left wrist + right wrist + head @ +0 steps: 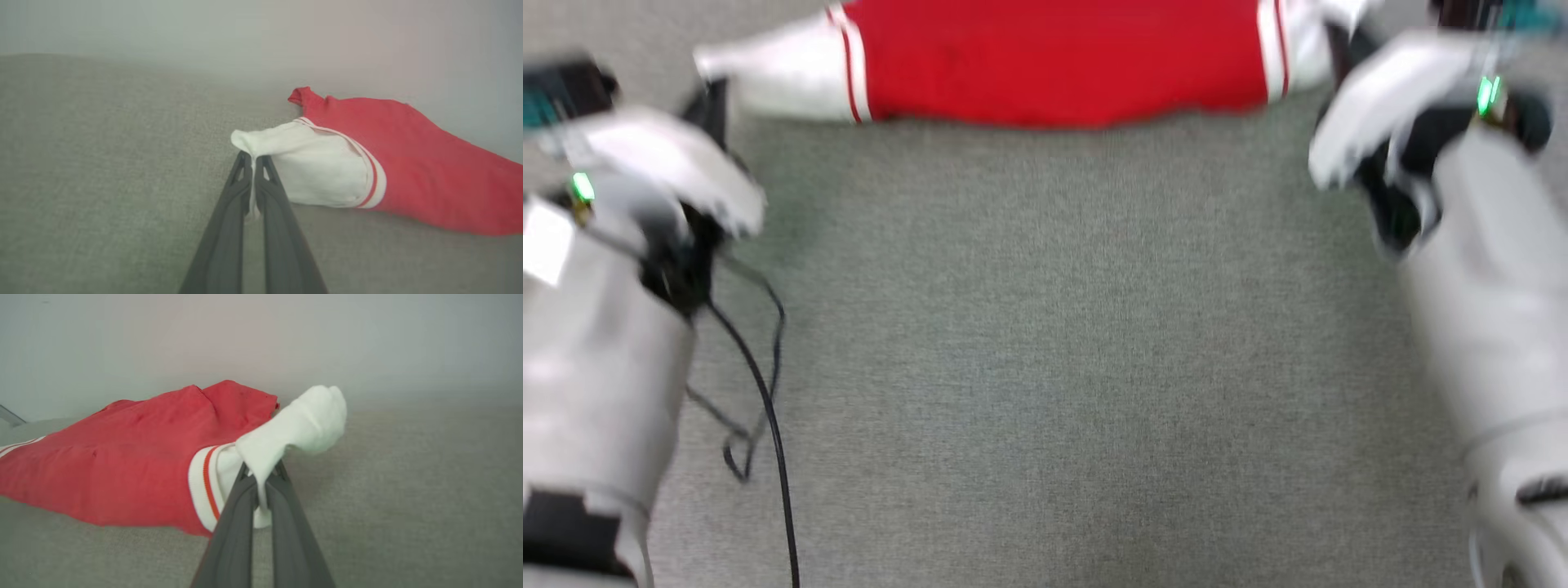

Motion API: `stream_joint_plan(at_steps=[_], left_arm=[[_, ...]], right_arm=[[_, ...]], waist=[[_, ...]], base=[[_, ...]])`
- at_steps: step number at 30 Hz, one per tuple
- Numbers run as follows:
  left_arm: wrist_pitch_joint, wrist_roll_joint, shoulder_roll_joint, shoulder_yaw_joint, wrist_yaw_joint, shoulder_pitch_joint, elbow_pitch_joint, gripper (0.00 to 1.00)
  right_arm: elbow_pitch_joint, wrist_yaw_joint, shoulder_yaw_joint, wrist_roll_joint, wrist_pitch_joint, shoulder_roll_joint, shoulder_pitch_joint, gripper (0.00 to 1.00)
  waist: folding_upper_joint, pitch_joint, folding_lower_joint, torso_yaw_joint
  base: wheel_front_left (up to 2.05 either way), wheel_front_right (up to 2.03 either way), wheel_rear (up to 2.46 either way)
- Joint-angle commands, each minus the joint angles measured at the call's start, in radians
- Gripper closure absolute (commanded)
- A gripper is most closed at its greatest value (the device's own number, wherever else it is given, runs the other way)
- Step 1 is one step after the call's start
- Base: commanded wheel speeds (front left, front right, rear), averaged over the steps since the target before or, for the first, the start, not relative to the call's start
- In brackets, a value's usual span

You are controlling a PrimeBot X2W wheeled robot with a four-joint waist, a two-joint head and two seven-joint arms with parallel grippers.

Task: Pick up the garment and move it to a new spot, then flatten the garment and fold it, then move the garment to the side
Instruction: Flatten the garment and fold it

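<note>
While you look down from the head, note one garment point(1054, 61) lying across the far part of the grey fabric surface point(1045, 367): one red body between two white sleeves, each edged with red-white trim. Your left gripper point(253, 161) is pressed together on the tip of the left sleeve point(318, 167). Your right gripper point(261, 477) pinches the right sleeve point(310, 416), cloth bunched above the fingers. Two green lights, one per wrist point(582, 186). One thick dark cable point(768, 408) trails beside the left forearm. Head view blurred.
</note>
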Motion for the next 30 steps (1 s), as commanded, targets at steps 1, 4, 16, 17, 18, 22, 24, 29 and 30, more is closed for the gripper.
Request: stream_joint_plan(at_steps=[1, 4, 16, 17, 18, 22, 24, 29, 30], left_arm=[[-0.022, -0.017, 0.003, -0.01, -0.001, 0.062, -0.014, 1.0], [-0.054, -0.038, 0.01, -0.031, -0.001, 0.158, -0.037, 1.0], [-0.063, -0.061, 0.059, -0.064, 0.041, 0.489, -0.181, 1.0], [-0.06, -0.067, 0.065, -0.06, 0.053, 0.514, -0.206, 1.0], [-0.052, -0.071, 0.071, -0.059, 0.069, 0.548, -0.232, 1.0], [-0.042, -0.08, 0.095, -0.053, 0.114, 0.641, -0.329, 1.0], [-0.035, -0.088, 0.115, -0.045, 0.149, 0.708, -0.402, 1.0], [0.001, -0.11, 0.168, -0.027, 0.256, 0.883, -0.611, 1.0], [0.005, -0.112, 0.18, -0.02, 0.279, 0.916, -0.651, 1.0]], right_arm=[[-0.011, -0.001, 0.008, 0.024, -0.013, -0.009, 0.07, 1.0], [-0.041, -0.001, 0.026, 0.055, -0.029, -0.027, 0.182, 1.0], [-0.307, -0.001, 0.016, 0.138, 0.025, -0.096, 0.652, 1.0], [-0.336, -0.001, 0.006, 0.136, 0.039, -0.097, 0.693, 1.0], [-0.37, -0.001, -0.009, 0.134, 0.049, -0.096, 0.735, 1.0], [-0.472, -0.002, -0.067, 0.124, 0.092, -0.081, 0.855, 1.0], [-0.545, -0.002, -0.112, 0.103, 0.121, -0.071, 0.939, 1.0], [-0.754, -0.002, -0.212, 0.053, 0.213, -0.012, 1.139, 1.0], [-0.793, -0.002, -0.229, 0.044, 0.232, -0.002, 1.177, 1.0]], waist=[[0.0, -0.063, 0.0, 0.009], [0.0, -0.127, 0.0, 0.014], [0.0, -0.342, 0.0, 0.036], [0.0, -0.353, 0.0, 0.038], [0.0, -0.365, 0.0, 0.041], [0.0, -0.395, 0.0, 0.048], [0.0, -0.413, 0.0, 0.052], [0.0, -0.441, 0.0, 0.059], [0.0, -0.442, 0.0, 0.06]], base=[[0.0, 0.0, 0.0], [0.0, 0.0, 0.0], [0.0, 0.0, 0.0], [0.0, 0.0, 0.0], [0.0, 0.0, 0.0], [0.0, 0.0, 0.0], [0.0, 0.0, 0.0], [0.0, 0.0, 0.0], [0.0, 0.0, 0.0]])
